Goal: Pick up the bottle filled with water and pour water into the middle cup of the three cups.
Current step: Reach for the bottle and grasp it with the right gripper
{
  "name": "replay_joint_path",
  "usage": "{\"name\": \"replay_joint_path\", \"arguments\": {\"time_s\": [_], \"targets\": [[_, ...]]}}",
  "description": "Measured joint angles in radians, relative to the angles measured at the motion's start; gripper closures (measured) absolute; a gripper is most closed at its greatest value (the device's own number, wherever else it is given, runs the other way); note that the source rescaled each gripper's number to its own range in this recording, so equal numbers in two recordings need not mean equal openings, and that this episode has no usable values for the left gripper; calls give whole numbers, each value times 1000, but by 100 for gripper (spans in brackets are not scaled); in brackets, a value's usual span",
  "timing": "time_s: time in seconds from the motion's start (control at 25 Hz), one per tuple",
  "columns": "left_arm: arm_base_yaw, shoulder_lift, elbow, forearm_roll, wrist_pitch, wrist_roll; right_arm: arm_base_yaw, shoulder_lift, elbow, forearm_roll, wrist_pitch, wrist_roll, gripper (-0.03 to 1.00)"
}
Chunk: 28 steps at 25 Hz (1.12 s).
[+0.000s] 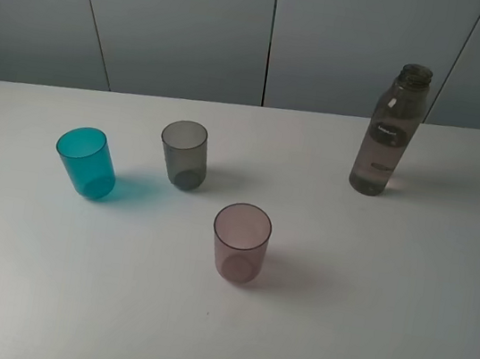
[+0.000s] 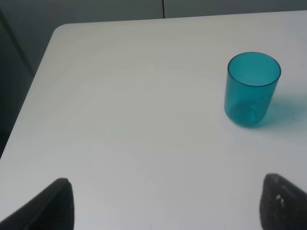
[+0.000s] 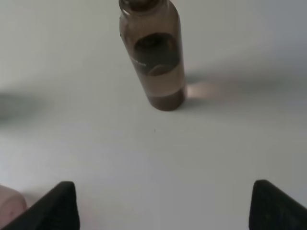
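Exterior high shows you the bottle (image 1: pixel 389 134) upright on the table (image 1: pixel 384 300), well apart from the middle cup (image 1: pixel 183 155). Your right tool (image 3: pixel 163 206) and left tool (image 2: pixel 165 203) both stand open and empty.

On the table (image 1: pixel 422 288), the middle cup (image 1: pixel 182 153) stands towards the back. The left cup (image 1: pixel 85 161) is beside it on the left and slightly nearer, and the front cup (image 1: pixel 240 241) is nearer still and to its right. The bottle (image 1: pixel 389 134) stands well apart on the right, near the back edge, and water seems to fill about its lower half.
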Motion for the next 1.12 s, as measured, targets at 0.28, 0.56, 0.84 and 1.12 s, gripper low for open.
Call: {"name": "replay_joint_path", "arguments": {"time_s": [0.28, 0.56, 0.84, 1.12], "targets": [[0, 0, 0, 0, 0, 0, 134, 98, 3, -89, -203, 71, 69], [0, 0, 0, 0, 0, 0, 216, 156, 133, -111, -463, 129, 69], [0, 0, 0, 0, 0, 0, 252, 163, 318, -111, -763, 192, 69], [0, 0, 0, 0, 0, 0, 272, 175, 439, -111, -988, 230, 69]]}}
